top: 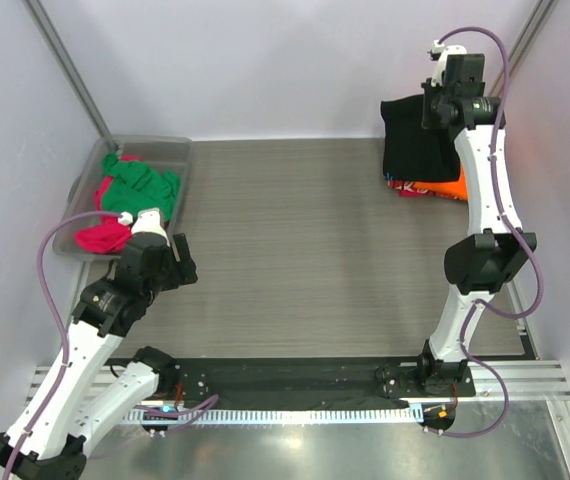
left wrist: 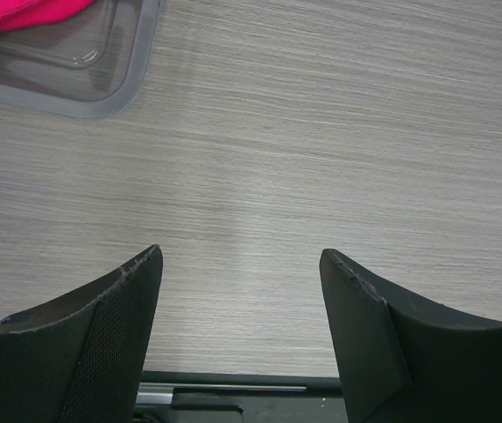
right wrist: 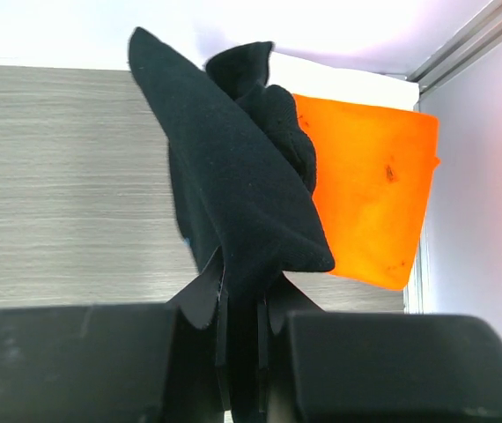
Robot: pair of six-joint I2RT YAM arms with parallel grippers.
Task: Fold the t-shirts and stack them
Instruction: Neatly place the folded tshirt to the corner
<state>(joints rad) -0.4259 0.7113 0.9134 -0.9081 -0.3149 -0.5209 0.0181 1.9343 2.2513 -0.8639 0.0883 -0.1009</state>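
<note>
The right pincer [right wrist: 242, 304] is clamped on the black t-shirt [right wrist: 233, 176], holding it raised above the orange t-shirt [right wrist: 370, 203] at the far right of the counter [top: 295, 230], presumably for stacking; the left pincer [left wrist: 240, 257] hangs apart and empty near the clear bin [left wrist: 101, 97]

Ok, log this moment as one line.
left gripper open, empty, over table | right gripper shut on black tee, by orange tee | green tee, magenta tee in bin
</note>
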